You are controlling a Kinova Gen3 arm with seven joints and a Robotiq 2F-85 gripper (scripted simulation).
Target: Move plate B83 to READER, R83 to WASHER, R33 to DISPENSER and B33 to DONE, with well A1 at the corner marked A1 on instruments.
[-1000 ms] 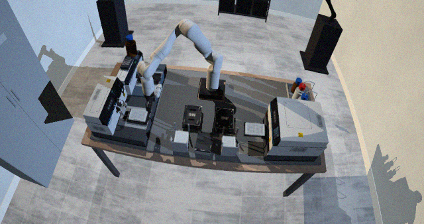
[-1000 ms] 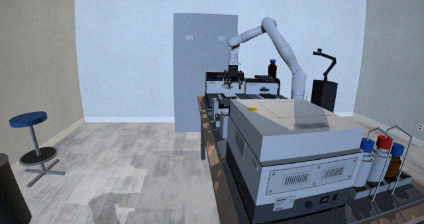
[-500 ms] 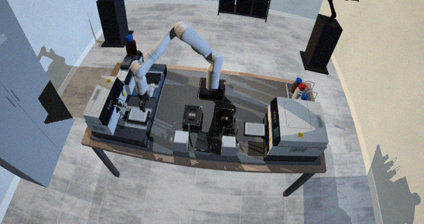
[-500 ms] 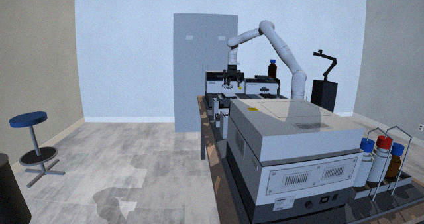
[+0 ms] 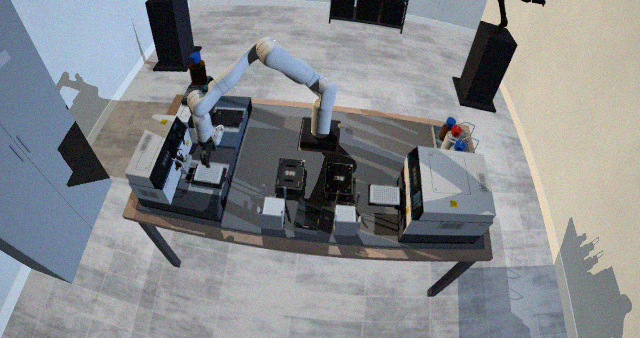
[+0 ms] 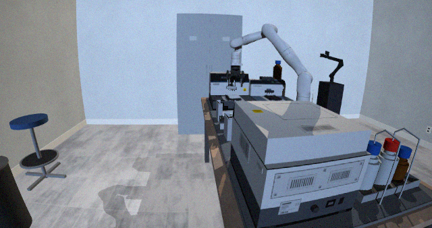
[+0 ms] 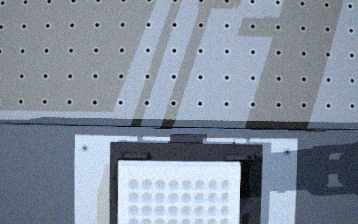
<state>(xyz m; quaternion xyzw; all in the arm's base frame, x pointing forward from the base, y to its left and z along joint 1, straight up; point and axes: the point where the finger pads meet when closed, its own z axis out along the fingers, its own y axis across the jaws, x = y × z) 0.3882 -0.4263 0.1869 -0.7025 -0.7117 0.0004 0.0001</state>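
1. The arm (image 5: 295, 70) rises from its base (image 5: 306, 145) at the back edge of the table (image 5: 310, 250), arches up and over, then drops its forearm almost straight down at the left end of the deck, next to the left-hand instrument (image 5: 155, 165).
2. The gripper (image 5: 205, 159) points downward just above a white well plate (image 5: 208, 174) — its fingers are spread to full width and nothing sits between them.
3. In the wrist view that plate (image 7: 179, 192) lies flat in a dark frame (image 7: 186, 150) on a pale mounting plate (image 7: 90, 175), with the perforated deck (image 7: 55, 55) beyond it; its label cannot be read, so which task plate it is cannot be told.
4. A second white plate (image 5: 384, 194) lies on the deck just beside the big grey instrument (image 5: 450, 193) at the far end from the gripper — well apart from it.
5. Between the two plates stand two dark open nests (image 5: 291, 175) and two small pale housings (image 5: 273, 212).
6. The left-hand instrument's dark upright front (image 5: 167, 153) stands close beside the gripper.
7. A brown bottle with a blue cap (image 5: 197, 69) stands behind the arm's elbow.
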